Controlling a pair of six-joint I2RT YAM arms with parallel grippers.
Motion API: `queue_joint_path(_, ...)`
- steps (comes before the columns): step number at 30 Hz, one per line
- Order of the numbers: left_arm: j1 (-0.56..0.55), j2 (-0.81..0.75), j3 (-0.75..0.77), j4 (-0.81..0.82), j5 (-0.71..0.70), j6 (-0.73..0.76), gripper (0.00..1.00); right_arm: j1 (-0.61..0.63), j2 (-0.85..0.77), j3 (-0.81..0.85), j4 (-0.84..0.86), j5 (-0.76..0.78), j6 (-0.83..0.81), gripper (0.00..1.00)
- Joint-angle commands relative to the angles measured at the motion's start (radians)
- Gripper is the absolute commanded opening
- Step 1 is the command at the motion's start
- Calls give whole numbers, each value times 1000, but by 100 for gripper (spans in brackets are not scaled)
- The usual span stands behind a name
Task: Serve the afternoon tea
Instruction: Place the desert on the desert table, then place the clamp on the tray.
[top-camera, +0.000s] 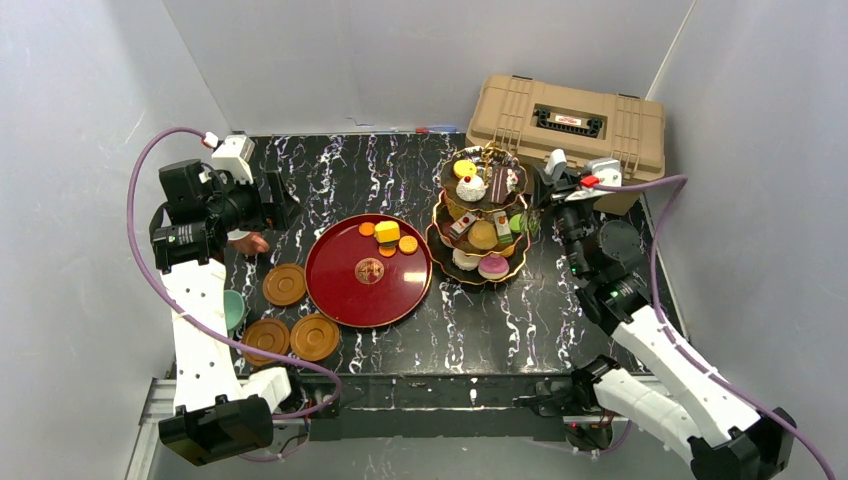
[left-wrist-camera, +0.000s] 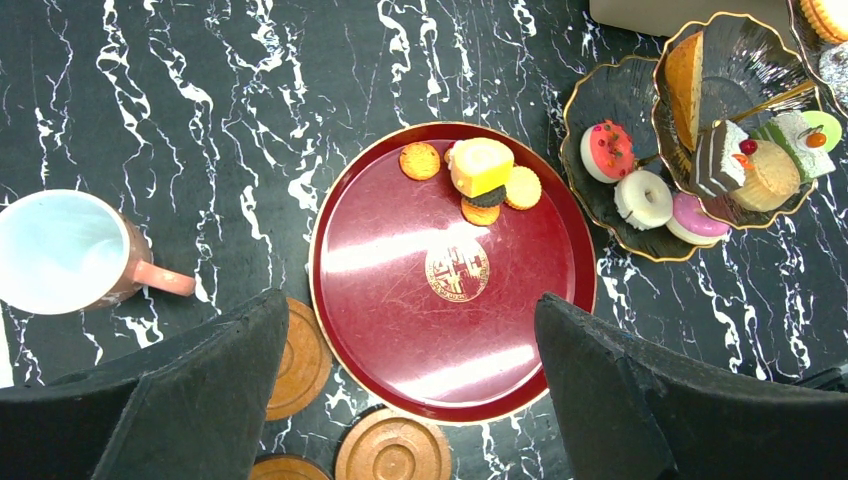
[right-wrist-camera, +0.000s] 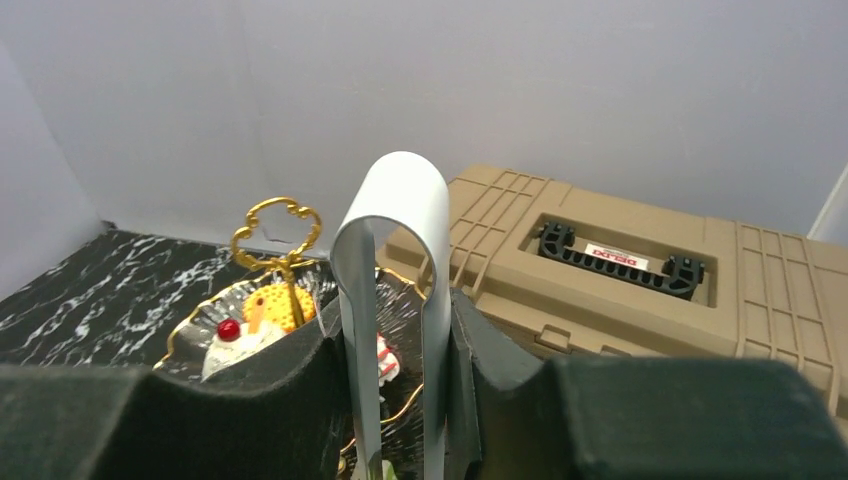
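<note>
Tongs (right-wrist-camera: 395, 250) in right claw (right-wrist-camera: 396, 372), perhaps over tiered stand (right-wrist-camera: 190, 325), tan case (right-wrist-camera: 620, 320) behind.

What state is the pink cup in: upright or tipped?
Upright: the pink cup has its mouth facing up, bare inside visible from above.

Black marble tabletop (top-camera: 480, 320) with white veins all over. Roughly in the middle sits a round red tray (top-camera: 345, 295), and just right of it is the dark three-tier stand (left-wrist-camera: 603, 95) with gold rims. A tan case (top-camera: 568, 125) is in the back right corner. Three brown saucers (top-camera: 285, 284) are clustered near the tray's left side. There's a pinkish cup (left-wrist-camera: 65, 250) further left, and a teal cup (top-camera: 233, 308) at the left edge, only partly visible.
</note>
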Motion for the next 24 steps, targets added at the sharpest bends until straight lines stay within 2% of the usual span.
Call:
queue_joint_path(1, 4, -14, 29, -23, 33, 7, 91, -3, -82, 103, -161, -150, 35, 11)
queue_joint_path(5, 4, -13, 28, -24, 41, 3, 90, -4, -78, 199, -341, -393, 62, 6)
queue_joint_path(9, 4, -12, 27, -24, 39, -1, 90, -2, 32, 356, -507, -640, 132, 3)
queue_joint_path(13, 4, 4, 29, -27, 24, -15, 91, 9, 160, 413, -508, -771, 215, 1)
queue_joint_path(15, 3, 21, 31, -26, 11, -23, 91, 75, 235, 436, -506, -746, 205, 1)
queue_joint_path(19, 4, 78, 77, -39, -7, -39, 90, 354, 447, 536, -564, -561, 97, 1)
queue_joint_path(24, 4, 101, 125, -43, -37, -49, 91, 460, 696, 655, -527, -535, 71, 1)
